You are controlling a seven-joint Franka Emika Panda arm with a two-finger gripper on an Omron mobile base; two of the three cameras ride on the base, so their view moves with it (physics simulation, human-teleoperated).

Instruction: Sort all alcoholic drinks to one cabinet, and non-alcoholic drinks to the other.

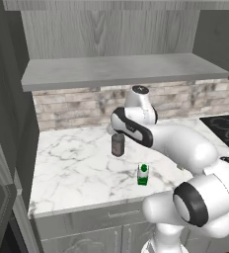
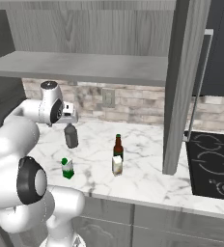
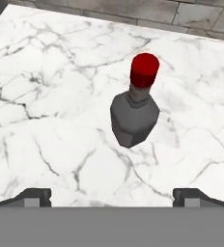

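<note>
Landmark = grey bottle w/ red cap, upright on the white marble worktop, roughly mid-depth.

Nearest the front edge, in front of the grey bottle & a bit toward the hob side: green/white carton, green cap, upright, standing apart from the bottle. In the right base view, further toward the hob than that carton: cream carton w/ the brown bottle just behind it, very close, can't tell if touching. Both well apart from the grey bottle.

Gripper hangs above the grey bottle, pointing down at it; fingers spread wide, nothing between them, no contact w/ cap. In the hand view the bottle sits centre, red cap toward the wall, bare marble all round it.

Worktop: white w/ grey veining, grey drawer fronts under its front edge. Black hob set into it, far to the side of the grey bottle, past the two drinks.

Behind the grey bottle: stone-tile backsplash in beige/grey, w/ a wall socket. Above that, a long grey shelf backed by grey wood-grain panelling, the wide cabinet. A grey wood-grain door panel stands open edge-on between the drinks & the hob, w/ a long bar handle.
</note>
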